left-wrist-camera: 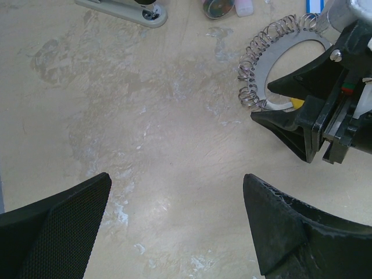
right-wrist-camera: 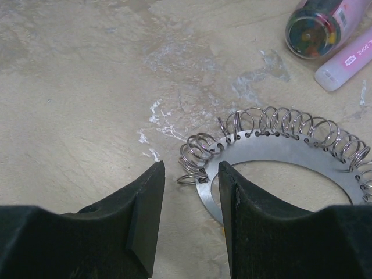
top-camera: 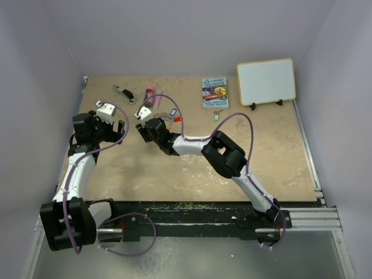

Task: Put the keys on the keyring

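The keyring (right-wrist-camera: pixel 273 146) is a flat silver loop with several small wire rings along its outer edge, lying on the table. My right gripper (right-wrist-camera: pixel 192 168) is open and low over its left end: the band's edge lies between the jaws, and neither pad presses on it. In the left wrist view the keyring (left-wrist-camera: pixel 278 64) lies at upper right, under the right gripper (left-wrist-camera: pixel 276 102). My left gripper (left-wrist-camera: pixel 177 177) is wide open over bare table, left of the loop. Blue (top-camera: pixel 172 111), red (top-camera: pixel 178 119) and green (top-camera: pixel 216 116) keys lie loose behind the right gripper (top-camera: pixel 146 125).
A black-and-silver tool (top-camera: pixel 123 92) and a pink-and-maroon tube (top-camera: pixel 154 94) lie at the back left. A slim pink tube lies beside the pink-and-maroon one. A book (top-camera: pixel 215 93) and a small whiteboard (top-camera: pixel 266 81) are at the back right.
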`<action>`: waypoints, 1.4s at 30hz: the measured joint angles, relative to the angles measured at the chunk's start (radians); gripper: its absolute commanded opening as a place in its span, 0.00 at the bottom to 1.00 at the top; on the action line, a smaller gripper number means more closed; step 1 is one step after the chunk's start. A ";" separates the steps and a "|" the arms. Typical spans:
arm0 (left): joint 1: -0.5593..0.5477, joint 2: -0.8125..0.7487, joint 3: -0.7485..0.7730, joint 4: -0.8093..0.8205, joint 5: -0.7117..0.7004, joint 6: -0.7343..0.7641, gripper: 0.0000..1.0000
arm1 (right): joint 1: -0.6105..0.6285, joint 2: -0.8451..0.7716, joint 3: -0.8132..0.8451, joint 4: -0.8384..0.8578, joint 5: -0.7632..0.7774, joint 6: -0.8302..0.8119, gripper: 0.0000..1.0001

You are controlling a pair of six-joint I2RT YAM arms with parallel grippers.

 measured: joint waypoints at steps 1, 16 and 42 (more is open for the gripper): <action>0.000 0.000 0.000 0.000 0.000 0.000 0.98 | 0.000 0.001 0.000 -0.002 0.000 0.002 0.47; 0.000 0.001 -0.005 0.000 0.014 0.000 0.98 | 0.000 0.031 0.004 -0.014 -0.035 0.047 0.45; -0.005 -0.011 0.020 -0.098 0.356 0.078 0.98 | -0.005 -0.336 -0.423 -0.116 -0.102 0.189 0.00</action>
